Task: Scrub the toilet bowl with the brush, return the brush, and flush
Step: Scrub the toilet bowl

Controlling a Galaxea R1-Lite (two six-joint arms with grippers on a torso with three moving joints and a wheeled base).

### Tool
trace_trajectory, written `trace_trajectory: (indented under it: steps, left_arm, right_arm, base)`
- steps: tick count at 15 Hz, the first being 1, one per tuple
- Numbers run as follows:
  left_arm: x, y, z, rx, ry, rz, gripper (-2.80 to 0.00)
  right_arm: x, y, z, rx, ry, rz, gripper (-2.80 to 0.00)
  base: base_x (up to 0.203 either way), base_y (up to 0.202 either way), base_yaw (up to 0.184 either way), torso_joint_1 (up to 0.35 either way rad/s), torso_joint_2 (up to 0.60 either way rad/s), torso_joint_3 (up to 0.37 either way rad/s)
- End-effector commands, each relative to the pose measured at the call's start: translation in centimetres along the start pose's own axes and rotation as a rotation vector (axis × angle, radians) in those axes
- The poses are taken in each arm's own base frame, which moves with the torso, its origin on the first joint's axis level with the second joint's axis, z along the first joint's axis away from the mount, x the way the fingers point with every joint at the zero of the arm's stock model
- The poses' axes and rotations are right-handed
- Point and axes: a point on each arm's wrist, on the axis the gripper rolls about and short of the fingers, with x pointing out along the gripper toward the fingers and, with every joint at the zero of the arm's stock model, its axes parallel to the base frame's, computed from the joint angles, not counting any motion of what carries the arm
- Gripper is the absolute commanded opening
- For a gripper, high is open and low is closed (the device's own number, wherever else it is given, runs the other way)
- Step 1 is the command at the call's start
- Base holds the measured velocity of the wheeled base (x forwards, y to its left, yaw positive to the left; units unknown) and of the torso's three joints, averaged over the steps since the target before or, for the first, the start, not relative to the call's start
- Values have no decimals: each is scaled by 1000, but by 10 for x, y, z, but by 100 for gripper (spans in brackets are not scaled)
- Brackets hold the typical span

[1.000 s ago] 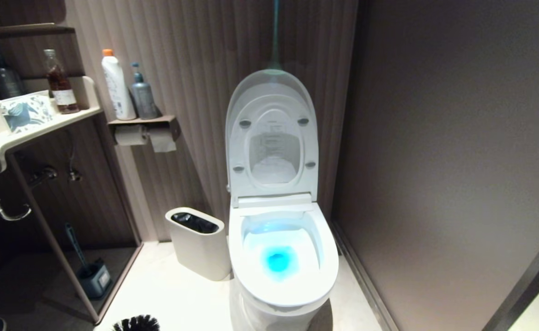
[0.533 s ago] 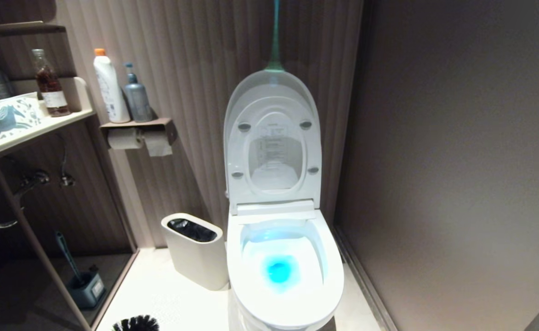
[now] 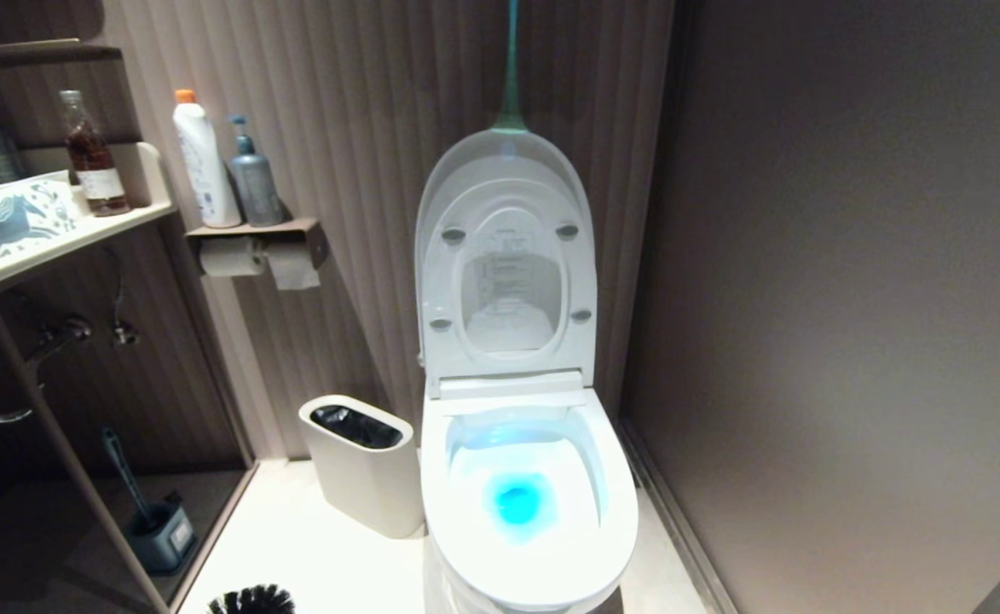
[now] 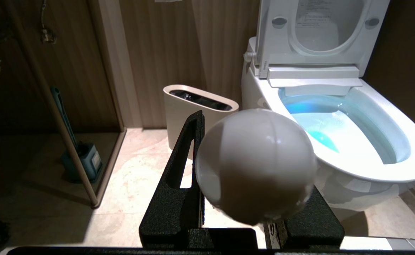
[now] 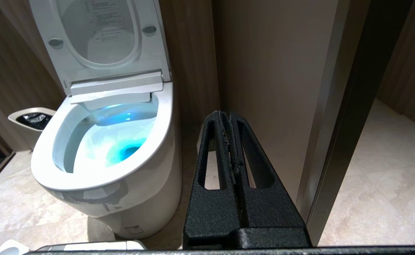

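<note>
Head camera: high, facing forward and down at the toilet bowl (image 3: 527, 503). Both wrist cameras: low, nearer, flanking it. All three share bowl and waste bin (image 3: 361, 465).

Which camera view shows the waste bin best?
The head view: the whole waste bin stands beside the toilet bowl. The left wrist view shows its upper part behind the gripper finger; the right wrist view shows only a corner.

An off-white waste bin (image 3: 363, 465) stands below two bottles' shelf (image 3: 252, 228) and toilet rolls (image 3: 261, 260).
</note>
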Motion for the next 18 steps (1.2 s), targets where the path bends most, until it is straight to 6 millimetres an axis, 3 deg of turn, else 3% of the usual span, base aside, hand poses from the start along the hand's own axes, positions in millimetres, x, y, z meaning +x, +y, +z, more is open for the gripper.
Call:
trace_trajectory:
  steps: [1,18]
  left_arm:
    - [0,0,0,0,1,-1,-280]
    - [0,0,0,0,1,1,-280]
  right_arm:
    - [0,0,0,1,-2,0,-280]
    - [0,0,0,10,0,-2,-280]
  base:
    - [0,0,0,0,0,0]
    - [0,0,0,0,0,0]
